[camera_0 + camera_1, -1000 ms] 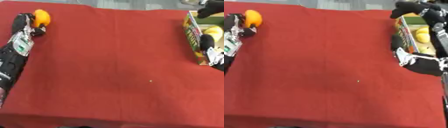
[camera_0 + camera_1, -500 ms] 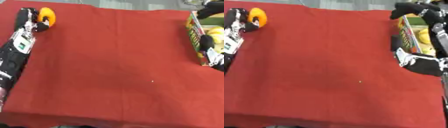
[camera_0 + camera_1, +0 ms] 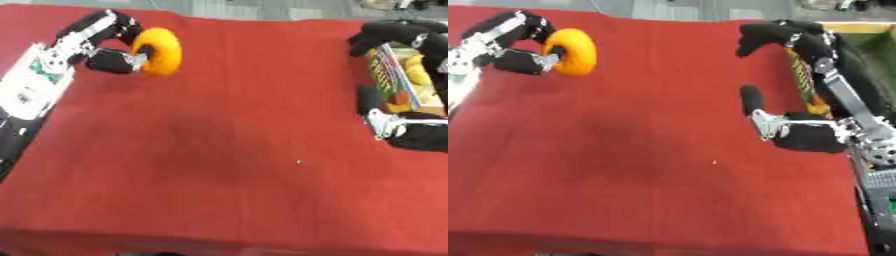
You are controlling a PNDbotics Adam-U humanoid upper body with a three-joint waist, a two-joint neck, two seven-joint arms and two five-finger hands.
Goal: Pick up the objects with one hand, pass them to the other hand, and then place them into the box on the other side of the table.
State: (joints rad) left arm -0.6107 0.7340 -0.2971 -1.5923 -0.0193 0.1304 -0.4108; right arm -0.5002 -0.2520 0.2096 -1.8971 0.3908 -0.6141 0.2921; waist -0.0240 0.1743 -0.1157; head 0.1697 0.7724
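At right edge, box (image 3: 391,80) holding yellow fruit (image 3: 418,75), right hand (image 3: 802,135) spread, left hand (image 3: 103,46) pinching orange fruit (image 3: 159,50)

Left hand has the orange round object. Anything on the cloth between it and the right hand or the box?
Nothing visible. The left hand is curled round the orange round object at far left; the red cloth between it and the open right hand is bare but for a tiny pale speck. The box sits right beside that hand.
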